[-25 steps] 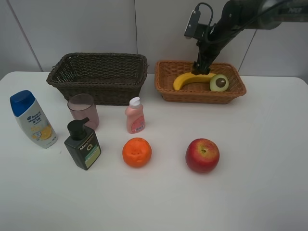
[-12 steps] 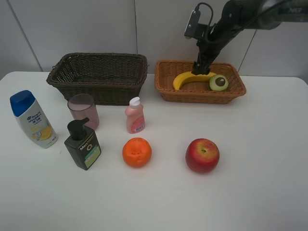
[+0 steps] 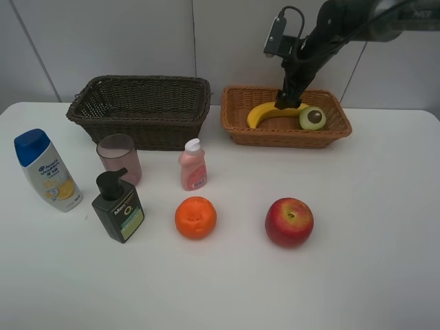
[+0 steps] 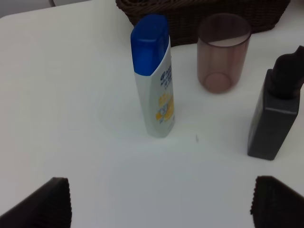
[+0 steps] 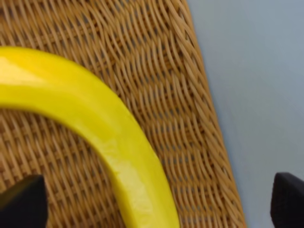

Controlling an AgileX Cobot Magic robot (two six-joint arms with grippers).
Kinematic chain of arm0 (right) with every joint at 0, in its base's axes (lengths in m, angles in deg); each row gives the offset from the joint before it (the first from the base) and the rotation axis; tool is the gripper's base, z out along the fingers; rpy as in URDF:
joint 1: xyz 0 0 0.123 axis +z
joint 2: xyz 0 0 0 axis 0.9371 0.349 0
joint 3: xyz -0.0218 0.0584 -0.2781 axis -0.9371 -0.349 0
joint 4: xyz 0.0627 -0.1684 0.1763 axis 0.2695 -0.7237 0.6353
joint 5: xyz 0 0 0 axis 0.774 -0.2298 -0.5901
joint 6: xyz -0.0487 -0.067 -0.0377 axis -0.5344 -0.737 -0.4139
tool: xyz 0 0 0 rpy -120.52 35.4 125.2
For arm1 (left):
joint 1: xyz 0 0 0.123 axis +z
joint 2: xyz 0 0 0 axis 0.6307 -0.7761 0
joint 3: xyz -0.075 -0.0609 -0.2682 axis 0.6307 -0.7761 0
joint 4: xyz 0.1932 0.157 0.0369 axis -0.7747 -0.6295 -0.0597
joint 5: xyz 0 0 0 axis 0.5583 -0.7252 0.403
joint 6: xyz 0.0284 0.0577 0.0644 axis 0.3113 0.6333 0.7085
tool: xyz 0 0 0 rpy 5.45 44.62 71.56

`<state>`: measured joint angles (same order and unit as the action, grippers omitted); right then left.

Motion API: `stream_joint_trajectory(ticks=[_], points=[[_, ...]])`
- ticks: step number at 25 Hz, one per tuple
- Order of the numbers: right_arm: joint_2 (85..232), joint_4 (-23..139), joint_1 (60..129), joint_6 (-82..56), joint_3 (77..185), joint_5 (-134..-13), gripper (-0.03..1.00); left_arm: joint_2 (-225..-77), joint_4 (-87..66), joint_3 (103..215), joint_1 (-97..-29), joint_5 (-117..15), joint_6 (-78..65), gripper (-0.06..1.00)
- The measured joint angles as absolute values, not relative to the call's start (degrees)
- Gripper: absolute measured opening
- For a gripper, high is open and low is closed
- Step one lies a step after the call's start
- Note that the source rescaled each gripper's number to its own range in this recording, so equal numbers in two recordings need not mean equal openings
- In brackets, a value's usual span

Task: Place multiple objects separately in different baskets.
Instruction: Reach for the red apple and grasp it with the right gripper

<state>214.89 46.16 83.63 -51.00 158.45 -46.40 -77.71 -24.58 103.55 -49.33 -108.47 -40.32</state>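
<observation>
The yellow banana (image 3: pixel 270 113) and the avocado half (image 3: pixel 313 117) lie in the light tan basket (image 3: pixel 285 141). My right gripper (image 3: pixel 284 101) hovers just over the banana (image 5: pixel 109 128), open, its fingertips (image 5: pixel 21 202) wide apart and empty. The dark brown basket (image 3: pixel 141 110) holds nothing that I can see. On the table stand the shampoo bottle (image 3: pixel 45 170), pink cup (image 3: pixel 119 158), dark pump bottle (image 3: pixel 118 206) and small pink bottle (image 3: pixel 192 165). The orange (image 3: pixel 196 217) and red apple (image 3: pixel 289 221) sit in front. My left gripper (image 4: pixel 159 204) is open near the shampoo bottle (image 4: pixel 154 80).
The left wrist view also shows the cup (image 4: pixel 223 52), the pump bottle (image 4: pixel 278 114) and the dark basket's wall (image 4: pixel 199 12). The white table (image 3: pixel 371 261) ends at a grey wall behind the baskets. The right arm reaches in from the upper right.
My right gripper has stayed just above the banana, which has shifted slightly in the light basket. Nothing else has moved.
</observation>
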Motion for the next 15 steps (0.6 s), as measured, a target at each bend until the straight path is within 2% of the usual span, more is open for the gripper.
stream_joint_trajectory(ticks=[9,15], points=[[210.20,46.36,84.78,-50.45,158.48,-37.35,1.00,-77.71,-24.58,103.55,-49.33,-108.47,-40.32,1.00],[207.13,46.58,86.06,-45.42,156.78,-29.92,1.00,-77.71,-24.58,103.55,-49.33,-108.47,-40.32,1.00]])
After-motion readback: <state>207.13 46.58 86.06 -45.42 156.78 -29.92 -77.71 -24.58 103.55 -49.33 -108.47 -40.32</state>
